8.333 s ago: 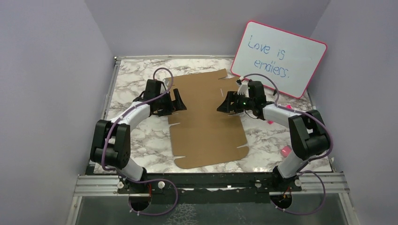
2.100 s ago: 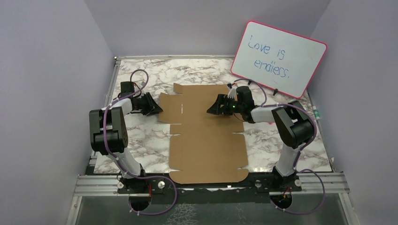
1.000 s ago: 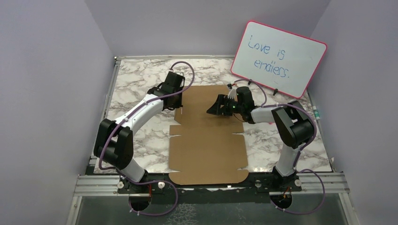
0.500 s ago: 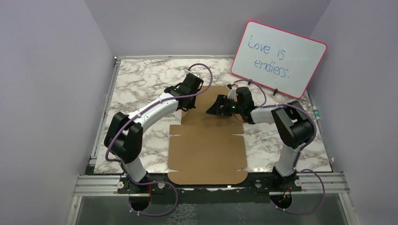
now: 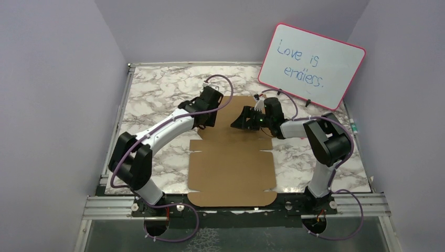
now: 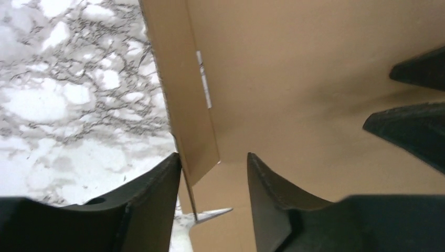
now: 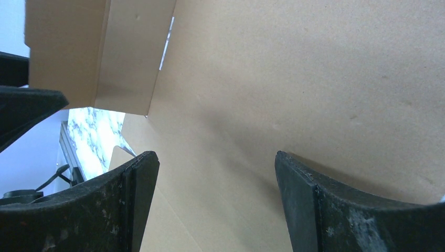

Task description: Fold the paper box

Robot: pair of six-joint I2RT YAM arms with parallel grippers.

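Note:
The paper box (image 5: 233, 163) is a flat brown cardboard sheet on the marble table, reaching from the near edge to well past the middle. Its far left flap (image 6: 189, 105) stands up from the sheet. My left gripper (image 6: 214, 157) straddles that flap's near end with its jaws apart; the flap leans on the left finger and is not pinched. In the top view the left gripper (image 5: 205, 122) is at the sheet's far left edge. My right gripper (image 5: 235, 124) faces it, open, low over the far panel (image 7: 294, 79), nothing between its fingers (image 7: 141, 173).
A pink-framed whiteboard (image 5: 312, 65) with blue writing leans against the back right wall. Marble table (image 5: 152, 94) lies bare to the left of the sheet. Grey walls close in the left, back and right sides.
The left arm swung right over the sheet's far left edge, then drew back a little, and its jaws went from shut to apart. The flap stays raised. The right arm has moved a little left and down.

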